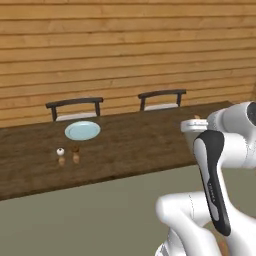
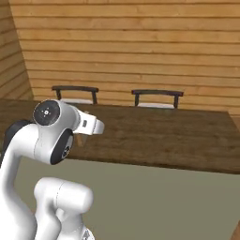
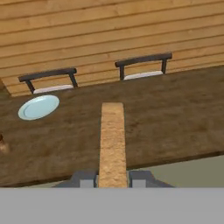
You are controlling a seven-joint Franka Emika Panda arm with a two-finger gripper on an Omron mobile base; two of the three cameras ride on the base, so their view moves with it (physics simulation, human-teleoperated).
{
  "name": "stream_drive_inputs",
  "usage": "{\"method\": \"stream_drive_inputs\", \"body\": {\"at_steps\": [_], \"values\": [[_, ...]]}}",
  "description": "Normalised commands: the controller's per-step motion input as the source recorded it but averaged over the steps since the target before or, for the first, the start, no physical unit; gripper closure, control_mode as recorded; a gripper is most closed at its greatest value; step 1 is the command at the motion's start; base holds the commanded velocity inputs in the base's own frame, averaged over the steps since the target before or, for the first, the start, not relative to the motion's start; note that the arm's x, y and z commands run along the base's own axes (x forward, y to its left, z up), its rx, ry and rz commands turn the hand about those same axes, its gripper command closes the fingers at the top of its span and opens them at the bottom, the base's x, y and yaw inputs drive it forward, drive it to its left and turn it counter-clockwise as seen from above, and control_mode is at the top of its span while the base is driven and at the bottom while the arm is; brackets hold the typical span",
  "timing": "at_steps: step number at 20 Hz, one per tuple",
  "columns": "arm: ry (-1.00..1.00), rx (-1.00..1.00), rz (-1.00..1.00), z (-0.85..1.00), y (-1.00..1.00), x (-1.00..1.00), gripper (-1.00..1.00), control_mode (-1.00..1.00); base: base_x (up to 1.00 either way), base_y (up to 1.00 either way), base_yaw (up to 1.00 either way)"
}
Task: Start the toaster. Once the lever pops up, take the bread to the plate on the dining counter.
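The hand [image 3: 113, 178] grips the bread [image 3: 112, 140] edge-on between its fingers above the dark bench [image 3: 175, 113], the plate [image 3: 38, 106] lying at ten o'clock.

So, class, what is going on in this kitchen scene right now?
The robot arm holds the bread edge-on between its fingers, in front of the dining counter. The pale blue plate sits bare on the counter near two chairs, off to the left of the bread in the hand view. The bread has not reached the plate yet.
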Motion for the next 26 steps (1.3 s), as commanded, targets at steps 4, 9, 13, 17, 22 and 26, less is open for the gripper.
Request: {"method": "stream_drive_inputs", "body": {"at_steps": [4, 9, 13, 17, 22, 26], "values": [[0.0, 0.0, 0.0, 0.0, 0.0, 0.0, 1.0, 1.0, 0.55, 0.26, 0.33], [0.0, 0.0, 0.0, 0.0, 0.0, 0.0, 1.0, 1.0, 0.65, 0.3, 0.39], [0.0, 0.0, 0.0, 0.0, 0.0, 0.0, 1.0, 1.0, 0.73, 0.24, 0.35], [0.0, 0.0, 0.0, 0.0, 0.0, 0.0, 1.0, 1.0, 0.52, 0.18, 0.21], [0.0, 0.0, 0.0, 0.0, 0.0, 0.0, 1.0, 1.0, 0.01, 0.01, 0.03], [0.04, 0.03, 0.01, 0.0, 0.0, 0.19, 1.0, -1.0, 0.03, 0.02, 0.0]]}}
